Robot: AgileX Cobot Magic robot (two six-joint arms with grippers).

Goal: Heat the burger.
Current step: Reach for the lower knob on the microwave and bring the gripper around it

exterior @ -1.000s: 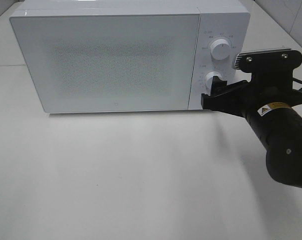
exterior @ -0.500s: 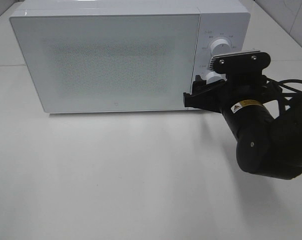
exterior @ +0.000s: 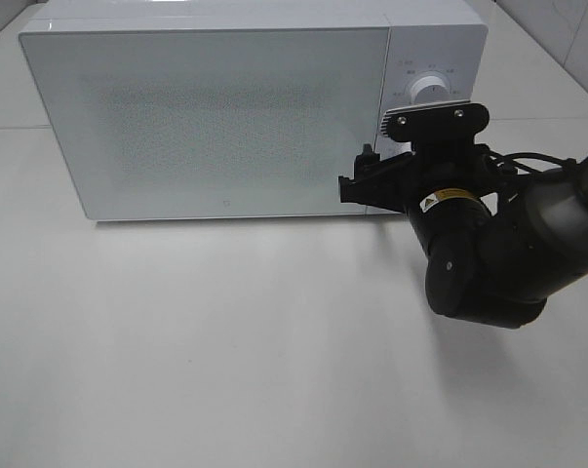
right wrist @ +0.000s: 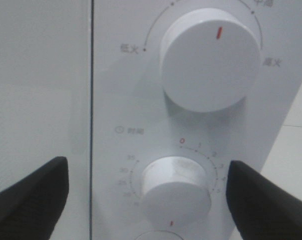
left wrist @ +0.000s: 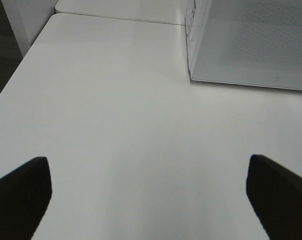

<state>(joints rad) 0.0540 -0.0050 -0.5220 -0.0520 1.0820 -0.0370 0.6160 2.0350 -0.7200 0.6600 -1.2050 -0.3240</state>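
One white table [exterior: 225, 341] fills the high view from edge to edge. One white microwave [exterior: 215, 117] takes up the upper part of that frame, its frosted door [exterior: 206, 122] shut across the upper left and centre and a narrow control panel [exterior: 411, 68] at the upper right.

One black arm [exterior: 498, 263] shows there, entering from the right edge at mid-height. There are two round white knobs. The upper knob [right wrist: 211, 67] is in the upper right of the high view. The lower knob [right wrist: 176, 182] is seen only by the right wrist camera.

There are two claws. The right gripper [exterior: 367, 180] is in front of the panel's lower end, at the right centre of the high view. Its jaws are spread wide, one finger [right wrist: 28, 197] on each side of the lower knob and clear of it, holding nothing. The left gripper [left wrist: 149, 200] is spread just as wide over bare table near the microwave's corner, with nothing between its fingers.

The burger shows in none of the views, so its place, look and heading cannot be told.
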